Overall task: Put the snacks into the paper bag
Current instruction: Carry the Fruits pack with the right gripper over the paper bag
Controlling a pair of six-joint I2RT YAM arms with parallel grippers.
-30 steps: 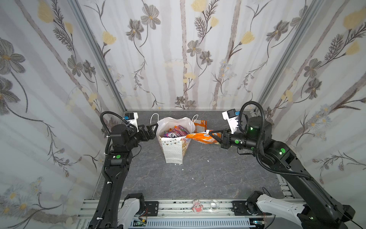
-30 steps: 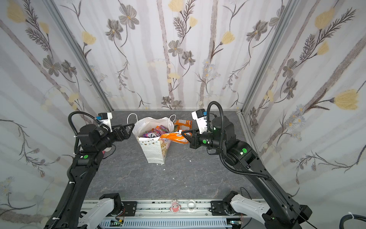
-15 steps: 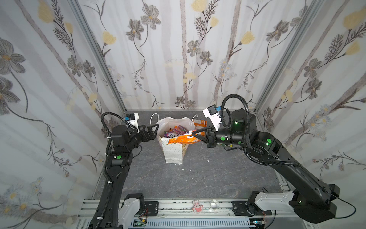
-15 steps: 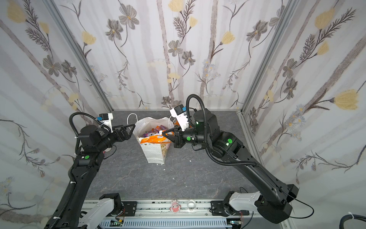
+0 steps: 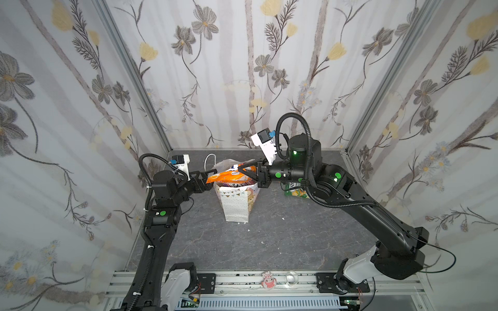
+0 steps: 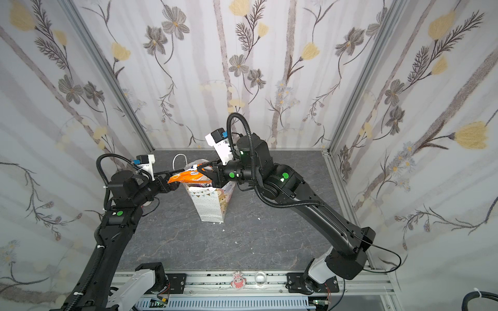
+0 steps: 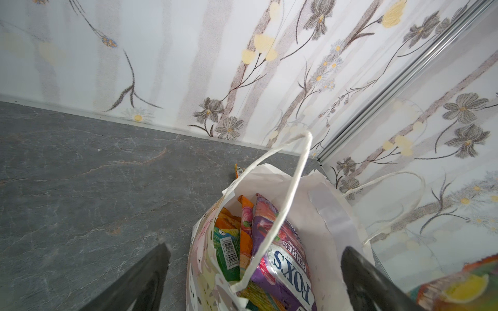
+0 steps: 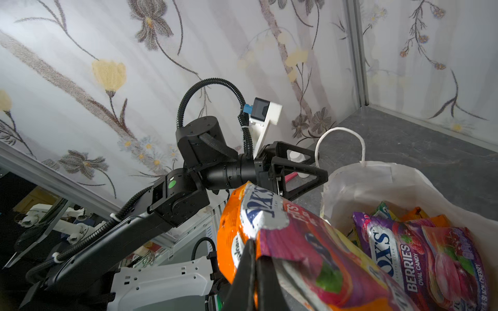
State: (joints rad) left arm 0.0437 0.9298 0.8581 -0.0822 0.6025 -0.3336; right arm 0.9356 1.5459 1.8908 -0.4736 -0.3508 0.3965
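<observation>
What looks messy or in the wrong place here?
The glossy orange plastic snack packet, pinched in the right gripper, hangs crossways over the mouth of the white paper gift bag, sticking out sideways. A green packet lies outside on the grey table.

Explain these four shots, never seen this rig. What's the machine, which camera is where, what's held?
This is a two-armed robot at a grey table; each arm ends in a two-finger gripper. The two wide pictures come from one overhead stereo camera, so they nearly match. The two close ones come from cameras on the arms' wrists. A white paper bag stands upright mid-table, with packets already inside, such as a purple packet. The right gripper is shut on an orange packet over the bag's mouth. The left gripper is open beside the bag's rim, holding nothing. A green packet lies on the table behind the right arm.
</observation>
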